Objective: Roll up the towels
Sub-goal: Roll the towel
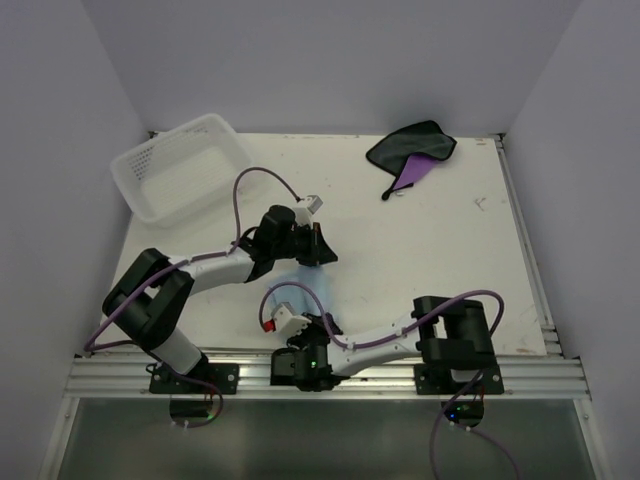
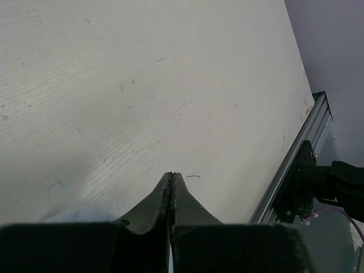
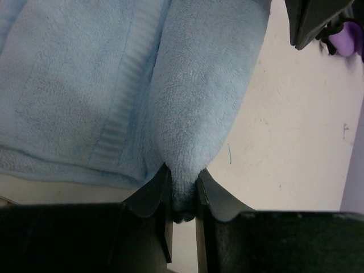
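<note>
Scanning from the left: a white plastic lattice basket (image 1: pixel 175 170) sits at the far left corner of the white worktop (image 1: pixel 440 250) and plays no part in the step.

The left arm (image 1: pixel 200 270) reaches toward the middle. Its jaws are pressed together with nothing between them, and the tip is over bare worktop just past the cloth.

The light blue terry towel (image 3: pixel 68 85) lies at centre near the front edge, between the two wrists. It is mostly flat, with one thick fold raised along its side.

The right arm (image 1: pixel 400 335) comes in low from its base. Its jaws pinch the near end of that raised fold, and pile bulges out on either side of the tips.

The purple towel with the dark grey face (image 1: pixel 412 152) lies crumpled at the far right corner, well apart and untouched.

Reading: this looks like the first turn of the roll on the blue towel. Neither towel is rolled, so the task is at an early stage.

Doing the step well:
- Carry the pinched fold over the flat part, staying low so the cloth drags rather than lifts.
- The grip holds one end only, so the far end may lag and the roll may go cone-shaped.
- Bring the closed left jaws down as a presser on that far end, or on the flat part as an anchor.
- Release only once the turn lies down under its own weight.
</note>
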`<action>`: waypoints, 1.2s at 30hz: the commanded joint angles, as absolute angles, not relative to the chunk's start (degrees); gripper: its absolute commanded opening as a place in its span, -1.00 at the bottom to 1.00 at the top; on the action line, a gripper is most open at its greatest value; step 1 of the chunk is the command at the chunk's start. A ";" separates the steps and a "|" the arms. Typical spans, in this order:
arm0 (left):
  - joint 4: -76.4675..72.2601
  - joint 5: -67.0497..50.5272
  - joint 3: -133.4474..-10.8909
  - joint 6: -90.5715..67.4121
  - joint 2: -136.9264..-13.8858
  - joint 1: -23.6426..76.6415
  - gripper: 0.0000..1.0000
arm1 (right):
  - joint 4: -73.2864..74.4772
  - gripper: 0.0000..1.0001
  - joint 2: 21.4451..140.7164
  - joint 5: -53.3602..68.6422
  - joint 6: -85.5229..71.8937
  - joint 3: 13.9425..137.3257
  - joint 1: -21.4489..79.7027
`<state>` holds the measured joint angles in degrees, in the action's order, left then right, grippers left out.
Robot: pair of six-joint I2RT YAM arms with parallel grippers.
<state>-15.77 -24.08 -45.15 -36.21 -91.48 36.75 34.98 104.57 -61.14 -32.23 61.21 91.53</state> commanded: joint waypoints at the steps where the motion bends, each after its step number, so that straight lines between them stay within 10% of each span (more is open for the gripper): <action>1: -17.14 -25.31 -44.65 -35.68 -89.30 36.47 -1.00 | 41.13 -0.86 108.80 -67.23 -31.90 65.74 93.25; 36: -25.82 -25.57 -29.55 -41.66 -84.72 36.47 -1.00 | 43.51 -0.78 122.08 -66.62 -21.80 72.07 98.09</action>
